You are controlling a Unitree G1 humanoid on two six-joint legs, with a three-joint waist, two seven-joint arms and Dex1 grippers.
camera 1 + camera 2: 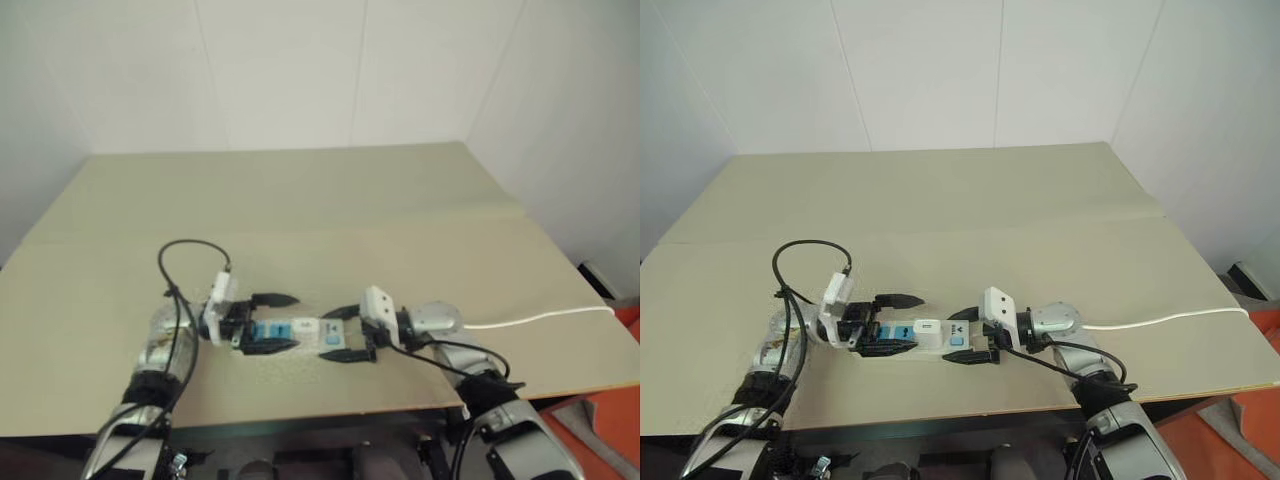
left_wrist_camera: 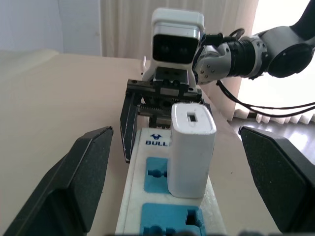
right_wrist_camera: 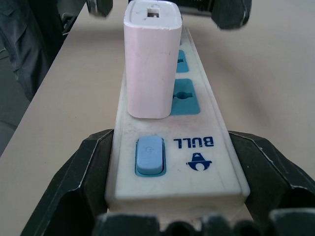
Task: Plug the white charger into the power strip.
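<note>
The white charger [image 2: 192,147] stands upright, plugged into the power strip [image 3: 197,157] on the tan table [image 1: 300,200]. The right gripper [image 1: 971,337] clamps the strip's switch end between both fingers. The left gripper [image 1: 895,323] is spread wide around the other end, holding nothing.

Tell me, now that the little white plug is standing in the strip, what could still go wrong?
The left gripper is open, its fingers either side of the white charger; pulling back crookedly might clip it and tilt it. The right gripper clamps the end of the power strip; letting go unevenly could jerk the strip. The strip's cord trails off the table's edge and could tug it.
</note>
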